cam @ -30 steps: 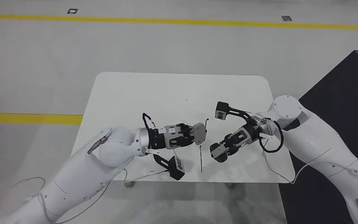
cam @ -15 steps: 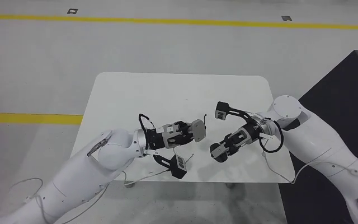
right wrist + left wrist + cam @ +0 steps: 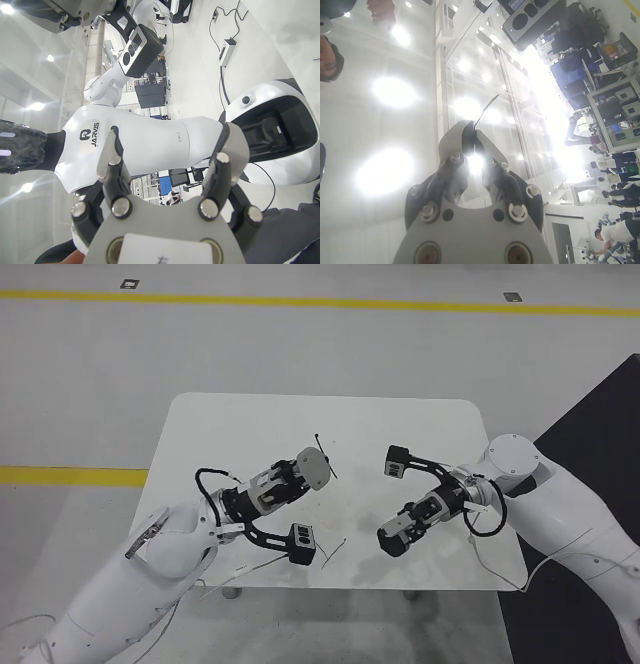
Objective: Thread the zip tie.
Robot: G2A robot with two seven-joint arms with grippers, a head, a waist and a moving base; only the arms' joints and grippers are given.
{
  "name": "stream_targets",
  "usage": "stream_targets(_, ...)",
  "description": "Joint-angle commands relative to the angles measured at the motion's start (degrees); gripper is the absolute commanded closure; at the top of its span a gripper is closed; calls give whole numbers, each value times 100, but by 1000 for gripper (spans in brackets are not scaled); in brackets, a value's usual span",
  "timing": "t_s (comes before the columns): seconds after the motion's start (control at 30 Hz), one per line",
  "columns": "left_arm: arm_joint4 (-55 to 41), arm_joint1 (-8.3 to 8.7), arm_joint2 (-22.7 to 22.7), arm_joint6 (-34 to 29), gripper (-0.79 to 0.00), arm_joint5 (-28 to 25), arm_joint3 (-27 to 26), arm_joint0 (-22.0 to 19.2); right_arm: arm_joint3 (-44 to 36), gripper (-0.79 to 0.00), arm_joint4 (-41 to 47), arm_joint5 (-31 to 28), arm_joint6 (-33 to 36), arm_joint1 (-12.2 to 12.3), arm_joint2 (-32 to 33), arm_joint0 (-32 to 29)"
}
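"Grey flooring with yellow stripes is surrounding the white round-cornered bench (image 3: 250, 414). How is the left arm posing?"

"It is bending at the elbow. Its left tool (image 3: 316, 467) is tilting upward over the bench's middle and pinching the thin black plastic zip tie (image 3: 492, 101), whose tip is poking out beyond the fingers."

"And the right?"

"The right tool (image 3: 390, 540) is hovering near the front edge, well apart, with its fingers spreading wide."
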Motion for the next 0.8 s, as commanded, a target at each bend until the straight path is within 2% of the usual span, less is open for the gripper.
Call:
stream_targets(0.0,4,-1,8,4,0,-2,3,-8,0,-785,0,0,0,0,0,0)
stream_targets(0.23,4,-1,8,4,0,-2,3,-8,-30,-785,-80,-25,-51,1,3,3)
stream_targets(0.3,-21,0,-123,-16,0,-88,-41,13,-453,-785,-1566,-23,-304,49,-22,213)
stream_targets(0.37,79,23,-389,-52,0,-160,-125,4,-931,-785,-3350,340,-507,135,-32,484)
stream_targets(0.43,97,60,-671,-81,0,-161,-180,72,-1335,-785,-4717,551,-327,194,-157,610)
stream_targets(0.53,97,105,-989,-54,0,-104,-278,227,-1469,-785,-6313,738,-2,210,-434,746)
stream_targets(0.6,97,112,-1093,-80,0,-63,-275,373,-1523,-785,-6897,704,-163,158,-592,766)
stream_targets(0.7,65,92,-1109,-96,0,-62,-359,547,-1435,-785,-7194,94,-330,41,-742,878)
stream_targets(0.77,65,92,-1109,-96,0,-62,-359,547,-1370,-785,-7273,137,-404,7,-768,904)
